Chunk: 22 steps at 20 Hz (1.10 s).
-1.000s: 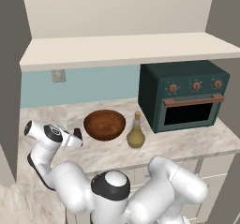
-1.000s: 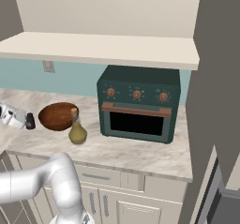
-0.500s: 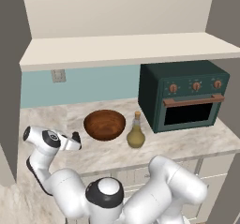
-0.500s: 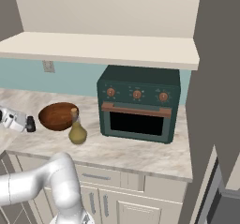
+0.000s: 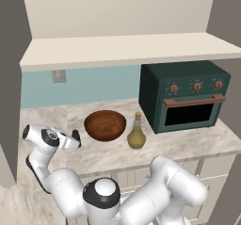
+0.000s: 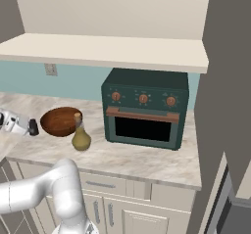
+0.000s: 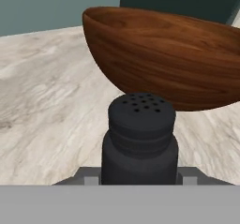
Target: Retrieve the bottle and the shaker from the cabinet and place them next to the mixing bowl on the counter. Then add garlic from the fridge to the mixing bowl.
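My gripper is shut on a dark shaker, whose perforated cap points up, with the brown wooden mixing bowl beyond it. The hand hangs low over the marble counter, just left of the bowl. In the right base view the gripper with the shaker sits close to the bowl's left rim. An olive-yellow bottle with a cork stands upright on the counter, right of the bowl and touching nothing. The same bottle shows in front of the bowl from the right side.
A dark green toaster oven stands on the counter right of the bottle. A pale shelf runs overhead. A wall outlet sits on the blue backsplash. Grey walls close both sides.
The arm's elbow has shifted slightly left; the gripper with the shaker stays almost where it was, beside the bowl's left side.
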Motion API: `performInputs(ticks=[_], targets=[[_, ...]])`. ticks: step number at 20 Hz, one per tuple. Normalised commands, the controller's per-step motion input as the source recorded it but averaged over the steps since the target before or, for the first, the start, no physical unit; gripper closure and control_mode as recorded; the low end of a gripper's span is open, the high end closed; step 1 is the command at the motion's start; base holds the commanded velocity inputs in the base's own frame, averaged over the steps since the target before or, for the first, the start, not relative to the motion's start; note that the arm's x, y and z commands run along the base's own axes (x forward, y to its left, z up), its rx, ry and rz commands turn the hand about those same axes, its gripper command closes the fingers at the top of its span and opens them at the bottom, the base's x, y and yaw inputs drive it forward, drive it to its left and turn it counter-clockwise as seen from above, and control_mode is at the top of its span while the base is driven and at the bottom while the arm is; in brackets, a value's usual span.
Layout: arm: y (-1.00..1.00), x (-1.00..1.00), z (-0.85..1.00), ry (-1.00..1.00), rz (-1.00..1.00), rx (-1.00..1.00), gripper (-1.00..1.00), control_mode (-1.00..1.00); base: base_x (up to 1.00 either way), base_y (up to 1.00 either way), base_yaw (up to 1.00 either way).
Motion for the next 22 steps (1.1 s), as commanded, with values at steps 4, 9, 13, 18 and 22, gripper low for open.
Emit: performInputs(ticks=[4, 9, 13, 18, 22], targets=[[0.00, 0.13, -0.25, -0.13, -0.03, 0.00, 1.00, -1.00, 0.00, 0.00, 0.00], [0.00, 0.12, -0.23, -0.14, -0.03, 0.02, 1.00, -1.00, 0.00, 0.00, 0.00], [0.00, 0.08, 0.00, -0.03, -0.04, 0.03, 1.00, -1.00, 0.00, 0.00, 0.00], [0.00, 0.00, 0.00, 0.00, -0.01, 0.00, 1.00, -1.00, 0.00, 0.00, 0.00], [0.00, 0.00, 0.00, 0.00, 0.00, 0.00, -1.00, -1.00, 0.00, 0.00, 0.00]])
